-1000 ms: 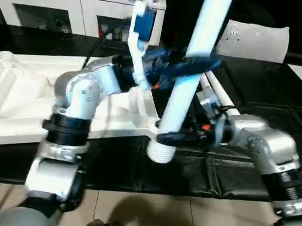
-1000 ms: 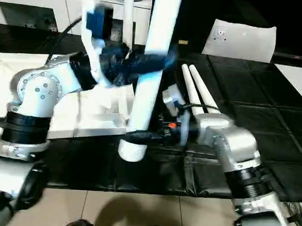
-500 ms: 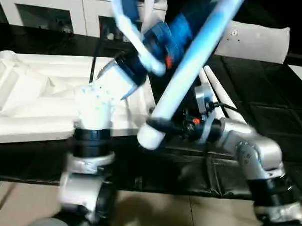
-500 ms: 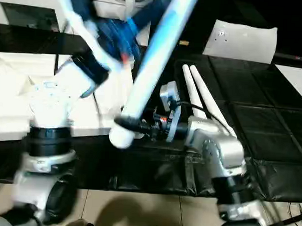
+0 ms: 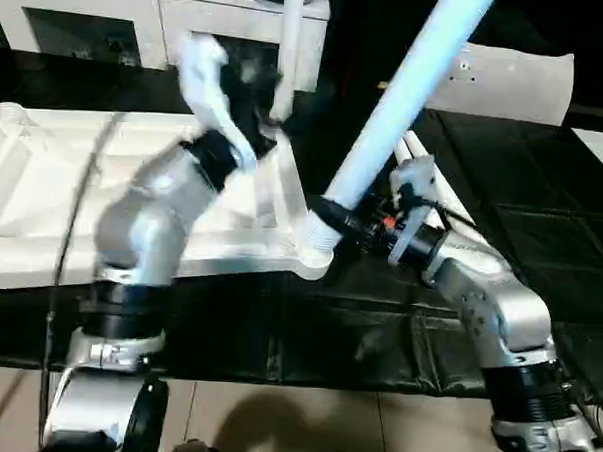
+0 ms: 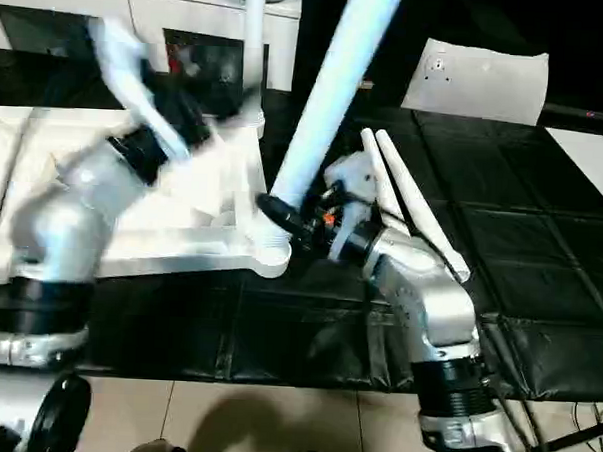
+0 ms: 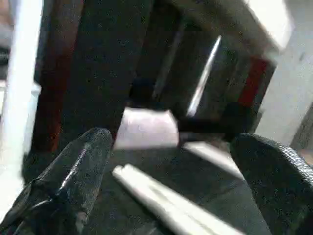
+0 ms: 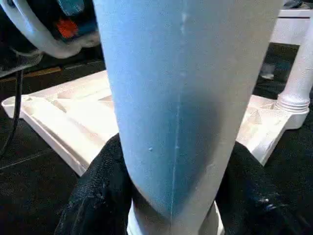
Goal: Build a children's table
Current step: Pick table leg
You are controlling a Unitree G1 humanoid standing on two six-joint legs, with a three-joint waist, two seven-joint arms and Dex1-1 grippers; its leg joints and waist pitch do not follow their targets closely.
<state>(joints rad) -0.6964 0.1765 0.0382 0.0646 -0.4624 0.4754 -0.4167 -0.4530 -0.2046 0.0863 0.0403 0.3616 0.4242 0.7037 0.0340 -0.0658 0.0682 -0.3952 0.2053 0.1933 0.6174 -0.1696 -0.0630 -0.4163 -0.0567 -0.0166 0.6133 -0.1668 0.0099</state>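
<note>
Since a second ago the left tool (image 7: 166, 186) has let go of the held leg (image 5: 396, 115) and swung back over the top (image 5: 43, 195); the leg's thick end has moved from in front of the top to its near corner socket (image 5: 315, 252).

The top lies upside down on the black mat (image 5: 541, 236), ribbed underside up, on the left of the head views. A cabinet (image 5: 120, 23) stands behind it, and a flat panel (image 5: 513, 85) lies at the far right of the mat.

The held leg leans up and to the right from the near corner. Another leg (image 5: 289, 55) stands upright in the far corner socket. Two spare legs (image 6: 407, 206) lie side by side on the mat, just behind the right arm.

The right tool (image 8: 171, 196) is clamped on the leaning leg near its thick end, one black finger (image 8: 100, 188) on each side.

The left tool's fingers (image 7: 73, 171) stand wide apart with nothing between them.
</note>
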